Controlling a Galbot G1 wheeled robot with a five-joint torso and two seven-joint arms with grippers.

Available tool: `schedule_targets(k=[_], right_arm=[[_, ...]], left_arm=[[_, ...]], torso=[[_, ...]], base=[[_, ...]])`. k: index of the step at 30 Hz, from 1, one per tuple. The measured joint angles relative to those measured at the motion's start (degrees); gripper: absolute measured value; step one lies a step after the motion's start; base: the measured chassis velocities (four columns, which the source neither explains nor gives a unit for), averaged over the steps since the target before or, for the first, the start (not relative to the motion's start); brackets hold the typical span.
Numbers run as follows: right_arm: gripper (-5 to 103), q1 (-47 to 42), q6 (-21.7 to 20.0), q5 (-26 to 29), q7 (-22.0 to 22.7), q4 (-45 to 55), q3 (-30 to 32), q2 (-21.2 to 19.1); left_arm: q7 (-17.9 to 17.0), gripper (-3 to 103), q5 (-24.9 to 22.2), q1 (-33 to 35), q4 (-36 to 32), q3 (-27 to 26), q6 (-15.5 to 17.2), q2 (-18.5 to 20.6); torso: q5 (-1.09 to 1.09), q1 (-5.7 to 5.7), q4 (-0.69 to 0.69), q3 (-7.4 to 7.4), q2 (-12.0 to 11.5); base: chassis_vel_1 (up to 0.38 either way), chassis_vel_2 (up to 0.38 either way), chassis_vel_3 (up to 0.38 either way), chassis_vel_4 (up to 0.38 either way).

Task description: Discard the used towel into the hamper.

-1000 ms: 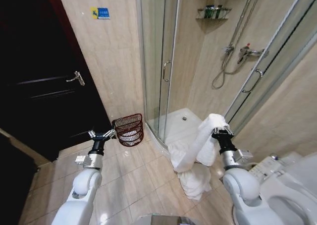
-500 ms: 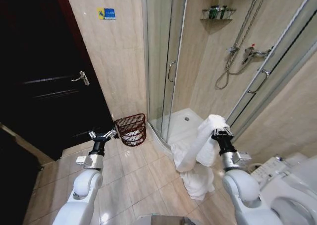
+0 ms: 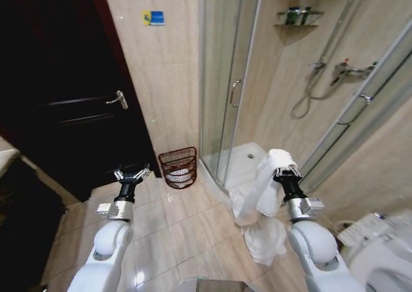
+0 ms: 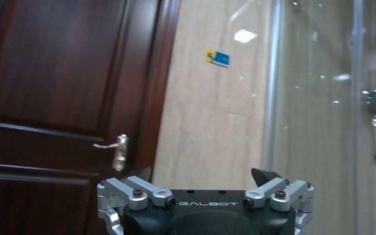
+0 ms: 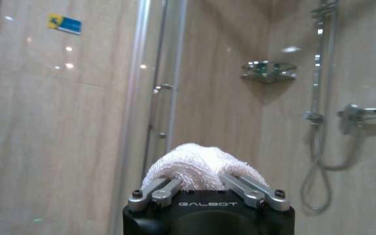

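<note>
Standing against the tiled wall between the dark door and the shower enclosure, the hamper waits beyond the spread, empty left gripper; the right gripper clamps a white towel (draping floorward).

hamper top open | bare floor before it | shower door just right

toilet — cut by edge | hamper contents — unclear

"GALBOT" on left claw and right claw (white lettering).
</note>
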Motion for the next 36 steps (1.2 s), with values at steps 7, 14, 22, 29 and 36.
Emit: schedule_targets(k=[7,14,22,29,36], right_arm=[[8,-0.4,0.6,0.0,-0.3,0.3,0.1,0.1],[8,-0.7,0.7,-0.2,-0.8,0.8,0.2,0.2],[8,-1.0,0.9,-0.8,-1.3,0.8,0.0,0.8],[8,-1.0,1.3,-1.3,-1.9,0.3,-0.2,1.1],[8,-0.8,1.4,-1.3,-2.0,-0.1,-0.5,1.4]], left_arm=[[0.1,100,0.4,0.5,-0.2,0.0,-0.4,-0.1],[0.0,100,0.5,0.8,0.1,0.2,-1.3,-0.2],[-0.1,100,1.2,0.4,0.2,0.5,-2.2,-0.4],[-0.1,100,1.3,0.5,0.1,0.6,-2.2,-0.5],[-0.1,100,1.2,0.3,-0.1,0.4,-2.3,-0.4]], torso=[[0.00,0.00,0.03,0.00,0.0],[-0.01,0.00,0.01,0.00,0.0],[0.01,0.00,-0.02,0.00,0.0],[0.01,0.00,0.00,0.00,0.0],[-0.01,0.00,-0.01,0.00,0.0]], base=[[0.126,0.116,0.041,0.038],[0.127,0.109,-0.012,-0.006],[0.028,0.021,0.000,0.001],[0.057,0.049,-0.046,-0.058],[0.123,0.110,-0.120,-0.108]])
